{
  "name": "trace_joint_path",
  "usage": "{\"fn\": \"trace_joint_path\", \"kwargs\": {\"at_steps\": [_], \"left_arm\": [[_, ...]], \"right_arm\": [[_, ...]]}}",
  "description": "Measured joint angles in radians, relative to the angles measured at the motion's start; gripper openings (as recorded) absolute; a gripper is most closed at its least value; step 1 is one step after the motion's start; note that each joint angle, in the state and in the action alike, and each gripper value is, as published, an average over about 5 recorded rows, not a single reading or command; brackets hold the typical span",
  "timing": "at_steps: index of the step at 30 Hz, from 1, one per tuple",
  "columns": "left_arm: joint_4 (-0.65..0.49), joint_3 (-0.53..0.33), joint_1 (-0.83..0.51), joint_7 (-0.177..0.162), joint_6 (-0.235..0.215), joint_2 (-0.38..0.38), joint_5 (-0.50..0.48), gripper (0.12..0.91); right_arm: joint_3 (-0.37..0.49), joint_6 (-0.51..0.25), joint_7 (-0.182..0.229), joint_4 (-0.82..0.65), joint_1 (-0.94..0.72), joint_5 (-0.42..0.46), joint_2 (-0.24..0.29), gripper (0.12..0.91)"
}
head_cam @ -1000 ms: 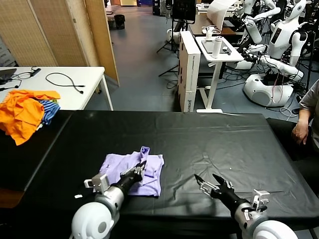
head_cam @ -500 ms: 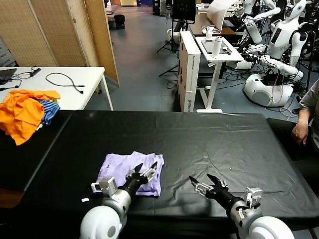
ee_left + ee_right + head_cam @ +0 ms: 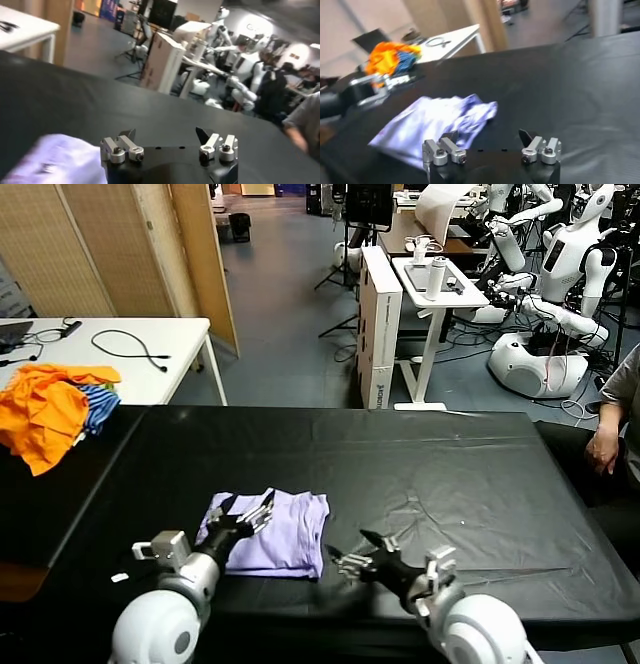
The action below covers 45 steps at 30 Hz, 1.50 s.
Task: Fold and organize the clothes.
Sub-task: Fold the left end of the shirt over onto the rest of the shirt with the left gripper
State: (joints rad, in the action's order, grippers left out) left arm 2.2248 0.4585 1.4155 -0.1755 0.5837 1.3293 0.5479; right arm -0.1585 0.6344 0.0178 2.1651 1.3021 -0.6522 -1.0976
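The pale lavender T-shirt (image 3: 272,531) lies folded into a rough rectangle on the black table (image 3: 430,464), near its front edge, left of centre. It also shows in the left wrist view (image 3: 52,160) and in the right wrist view (image 3: 435,122). My left gripper (image 3: 243,516) is open and empty, over the shirt's left part. My right gripper (image 3: 362,556) is open and empty, well above the table to the right of the shirt, pointing toward it. In the wrist views both grippers, left (image 3: 165,136) and right (image 3: 490,136), show jaws wide apart with nothing between them.
An orange and blue pile of clothes (image 3: 52,410) lies on the black table's far left end. A white table (image 3: 150,344) with cables stands behind it. A person's arm (image 3: 608,434) is at the right edge. Other robots and stands are in the background.
My left gripper has let go of the shirt and swung left over it. The shirt now lies flatter. My right gripper has moved left toward the shirt.
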Motion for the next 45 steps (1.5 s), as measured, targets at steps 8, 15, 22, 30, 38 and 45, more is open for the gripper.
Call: {"fn": "trace_joint_path", "kwargs": {"at_steps": [8, 15, 22, 30, 38, 45], "left_arm": [[-0.006, 0.013, 0.014, 0.000, -0.006, 0.000, -0.020, 0.907], [-0.007, 0.020, 0.017, 0.000, -0.009, -0.003, -0.022, 0.907], [-0.015, 0.030, 0.017, 0.001, -0.016, -0.008, -0.022, 0.907], [-0.047, 0.041, 0.009, 0.012, -0.056, -0.005, -0.029, 0.907], [-0.091, 0.080, 0.032, 0.043, -0.140, 0.006, -0.052, 0.907], [-0.140, 0.133, 0.062, 0.072, -0.208, 0.045, -0.042, 0.907]], "right_arm": [[0.104, -0.010, 0.001, -0.052, -0.020, 0.030, -0.036, 0.589], [0.116, -0.032, -0.005, -0.065, -0.003, 0.056, -0.055, 0.188], [0.089, -0.022, 0.024, -0.052, 0.030, 0.050, -0.052, 0.140], [0.048, -0.007, 0.021, -0.039, 0.069, 0.018, -0.059, 0.208], [-0.023, -0.059, -0.014, 0.028, 0.114, -0.037, -0.049, 0.689], [-0.130, -0.067, -0.011, 0.106, 0.178, -0.113, -0.045, 0.901]]}}
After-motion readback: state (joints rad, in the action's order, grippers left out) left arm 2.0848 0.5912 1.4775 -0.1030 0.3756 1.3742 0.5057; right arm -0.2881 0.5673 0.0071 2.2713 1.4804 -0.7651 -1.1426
